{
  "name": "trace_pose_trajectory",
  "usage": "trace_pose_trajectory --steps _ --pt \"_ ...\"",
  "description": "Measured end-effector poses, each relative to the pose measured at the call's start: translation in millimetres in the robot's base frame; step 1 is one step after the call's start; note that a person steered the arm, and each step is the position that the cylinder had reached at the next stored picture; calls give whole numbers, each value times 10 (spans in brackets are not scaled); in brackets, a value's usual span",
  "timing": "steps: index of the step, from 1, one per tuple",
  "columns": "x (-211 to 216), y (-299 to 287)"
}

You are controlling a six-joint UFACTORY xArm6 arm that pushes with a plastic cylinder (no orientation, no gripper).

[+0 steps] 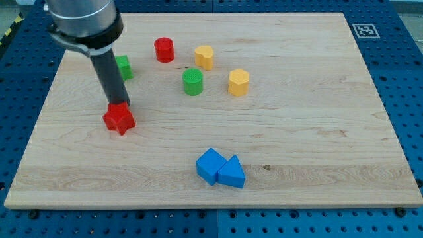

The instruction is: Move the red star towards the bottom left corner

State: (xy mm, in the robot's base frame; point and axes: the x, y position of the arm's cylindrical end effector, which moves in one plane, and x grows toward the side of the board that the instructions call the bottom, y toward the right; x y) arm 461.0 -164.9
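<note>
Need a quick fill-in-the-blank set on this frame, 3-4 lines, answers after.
1. My tip is right behind the red ____, on its upper edge in the view.
2. The blue cube touches the blue ____ on its right.
3. The number of yellow blocks is ____.
4. The red cylinder lies toward the view's ____ of the board.

Missing words: star; triangle; two; top.

Red blocks [119,119] two, green blocks [192,81] two, yellow blocks [238,82] two, blue blocks [211,165] two
</note>
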Motion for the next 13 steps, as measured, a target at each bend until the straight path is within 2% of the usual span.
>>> trace_pose_trajectory --steps 5,8,10,11,12,13 --pt "224 226" --pt "547 517" --pt "955 258" --pt "985 131" --pt "732 193" --pt "695 139"
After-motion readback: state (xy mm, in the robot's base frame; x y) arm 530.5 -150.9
